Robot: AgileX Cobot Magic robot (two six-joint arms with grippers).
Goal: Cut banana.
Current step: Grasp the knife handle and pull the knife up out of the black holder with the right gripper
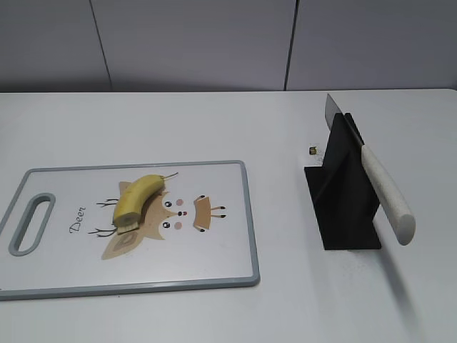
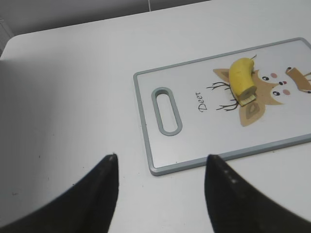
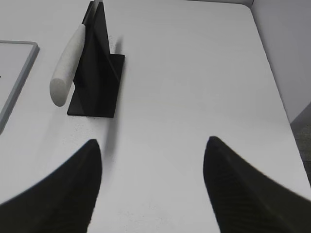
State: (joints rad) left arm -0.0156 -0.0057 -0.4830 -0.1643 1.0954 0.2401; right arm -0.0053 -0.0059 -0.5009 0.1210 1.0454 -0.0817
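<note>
A short curved yellow banana lies on the white cutting board, over its deer print, stem toward the back and cut face toward the front. It also shows in the left wrist view. A knife with a white handle rests slanted in a black stand; the right wrist view shows the knife in that stand. My left gripper is open and empty above the table, near the board's handle-end corner. My right gripper is open and empty, in front of the stand. Neither gripper shows in the exterior view.
The board has a grey rim and a slot handle at its left end. A tiny dark object lies behind the stand. The table's right edge runs well to the right of my right gripper. A grey wall stands behind the table.
</note>
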